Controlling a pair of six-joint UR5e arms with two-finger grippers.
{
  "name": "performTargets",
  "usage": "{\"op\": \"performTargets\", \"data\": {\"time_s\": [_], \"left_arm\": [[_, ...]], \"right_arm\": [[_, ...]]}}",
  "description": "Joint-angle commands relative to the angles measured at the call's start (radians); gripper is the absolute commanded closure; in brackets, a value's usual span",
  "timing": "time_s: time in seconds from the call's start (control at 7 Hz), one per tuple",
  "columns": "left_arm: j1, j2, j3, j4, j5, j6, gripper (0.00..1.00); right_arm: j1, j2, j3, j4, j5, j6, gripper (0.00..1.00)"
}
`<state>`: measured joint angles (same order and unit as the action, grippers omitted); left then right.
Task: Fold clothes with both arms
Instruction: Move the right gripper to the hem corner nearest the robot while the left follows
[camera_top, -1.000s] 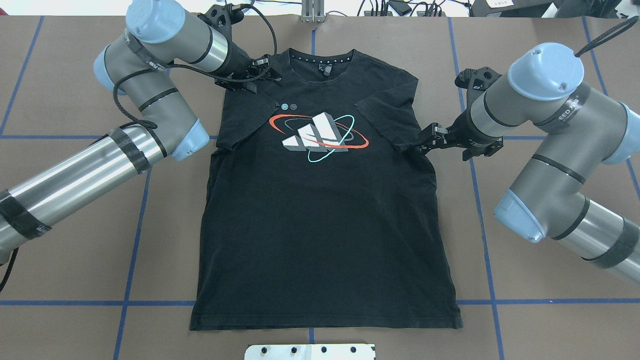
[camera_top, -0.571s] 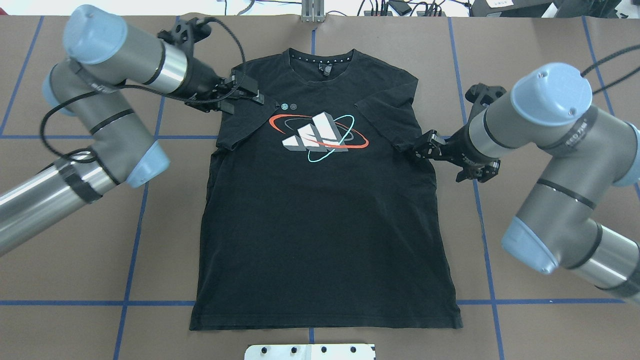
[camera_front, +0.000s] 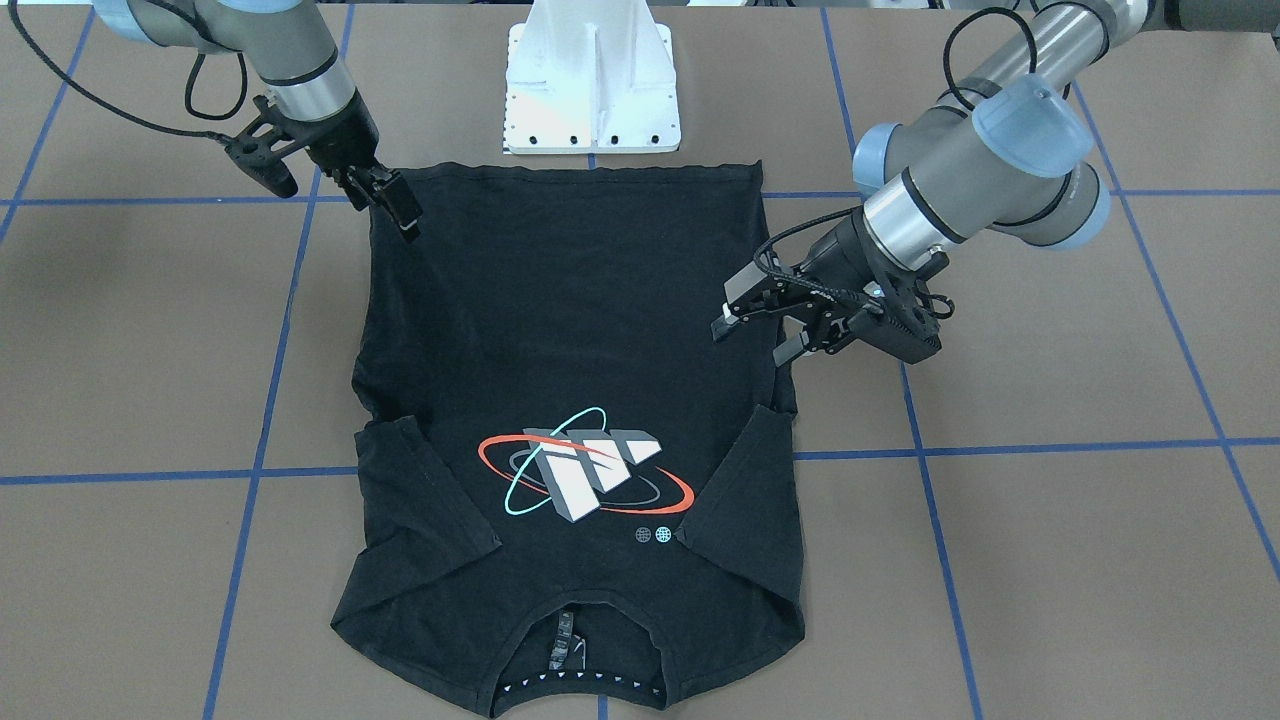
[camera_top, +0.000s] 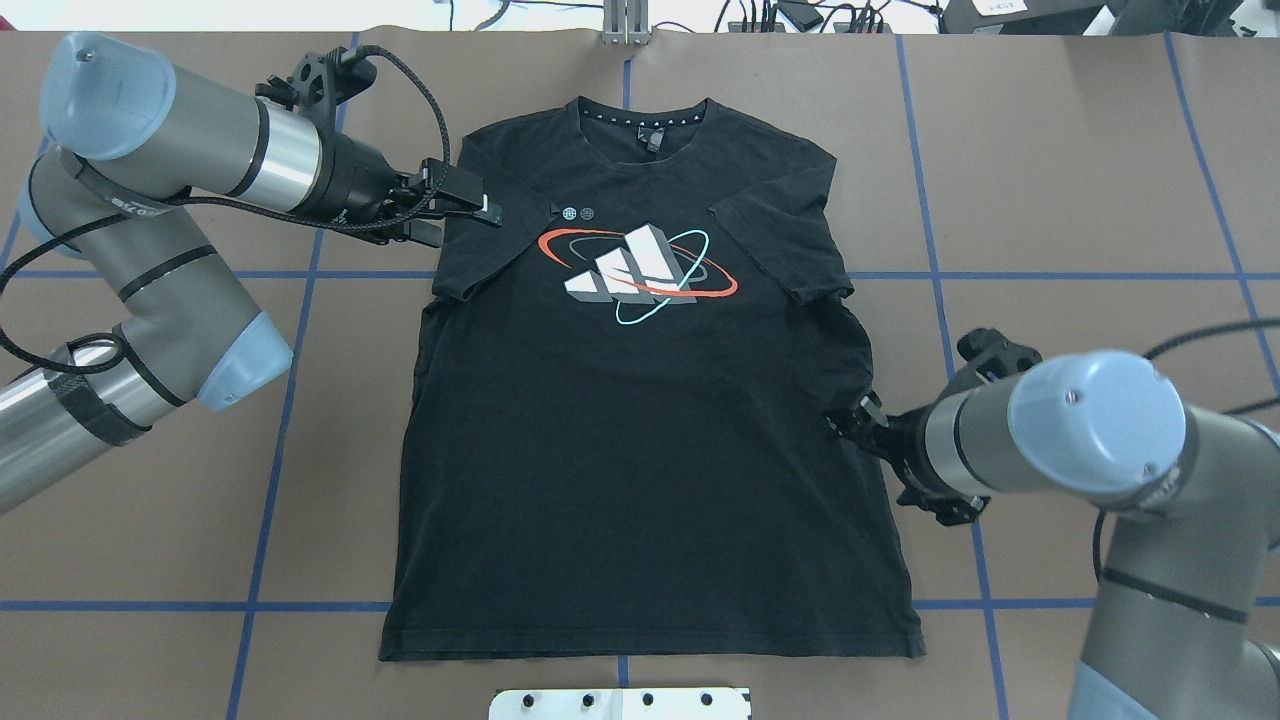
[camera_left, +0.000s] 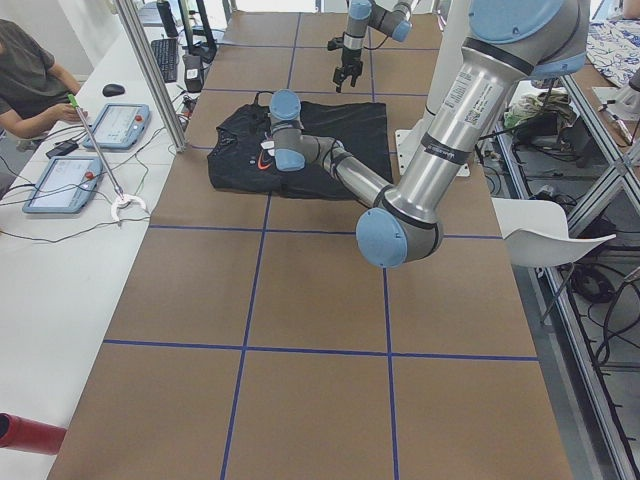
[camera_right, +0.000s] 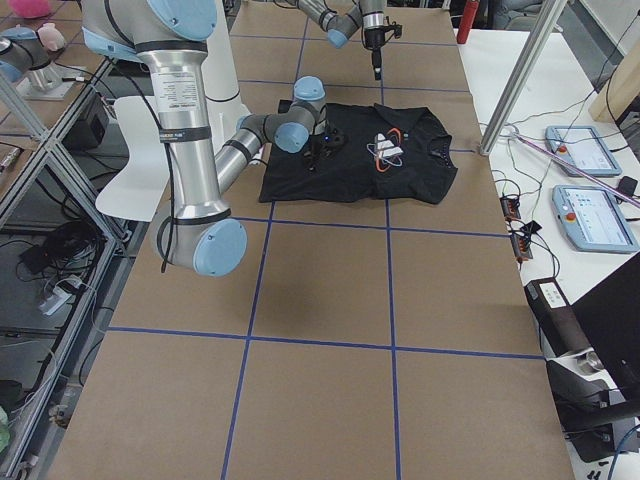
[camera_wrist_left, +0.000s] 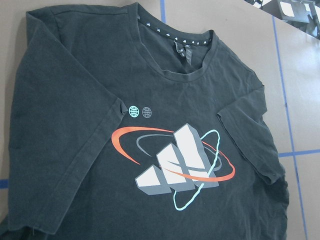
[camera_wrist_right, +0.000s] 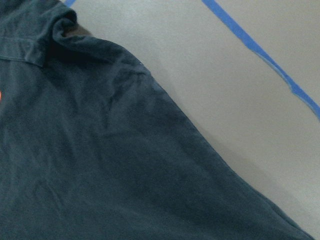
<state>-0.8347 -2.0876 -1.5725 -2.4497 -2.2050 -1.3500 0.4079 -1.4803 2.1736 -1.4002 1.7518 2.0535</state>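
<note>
Black T-shirt (camera_top: 640, 450) lies flat on the brown desk (camera_top: 1100, 200), front up. Its collar (camera_top: 645, 115) is on the side away from the robot and its hem is nearest the white base mount (camera_front: 590, 80). The logo (camera_top: 640, 270) is uncovered. Both short sleeves are folded in over the chest, cuffs running diagonally either side of the logo.

Left arm (camera_top: 190, 150) comes in at the collar end. I read the left jaws as wide apart and holding nothing, over the outer edge of the folded left sleeve (camera_top: 480, 250). The front-facing camera shows them raised clear of the cloth. The left wrist camera looks down on the collar, the logo and both sleeves.

Right arm (camera_top: 1090, 430) is by the shirt's right side edge, between sleeve and hem, with the right jaws over that edge. They look narrow from the front, but they are small there and black on black cloth, and they are in fact wide open. The right wrist camera gives only the shirt's side edge, the underarm crease, bare desk and one blue tape line (camera_wrist_right: 260, 50).

A person (camera_left: 25, 80) sits at the white side bench by two tablets (camera_left: 125, 125).
</note>
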Motion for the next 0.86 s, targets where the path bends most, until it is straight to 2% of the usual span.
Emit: {"op": "performTargets", "data": {"time_s": [0.0, 0.43, 0.71], "left_arm": [[0.005, -0.002, -0.010, 0.000, 0.001, -0.001, 0.09], [0.013, 0.000, -0.012, 0.000, 0.021, 0.000, 0.08], [0.013, 0.000, -0.012, 0.000, 0.021, 0.000, 0.08]], "right_arm": [[-0.108, -0.124, 0.052, 0.003, -0.048, 0.078, 0.03], [-0.245, -0.150, 0.043, 0.016, -0.116, 0.109, 0.11], [-0.294, -0.149, -0.036, 0.094, -0.133, 0.113, 0.11]]}}
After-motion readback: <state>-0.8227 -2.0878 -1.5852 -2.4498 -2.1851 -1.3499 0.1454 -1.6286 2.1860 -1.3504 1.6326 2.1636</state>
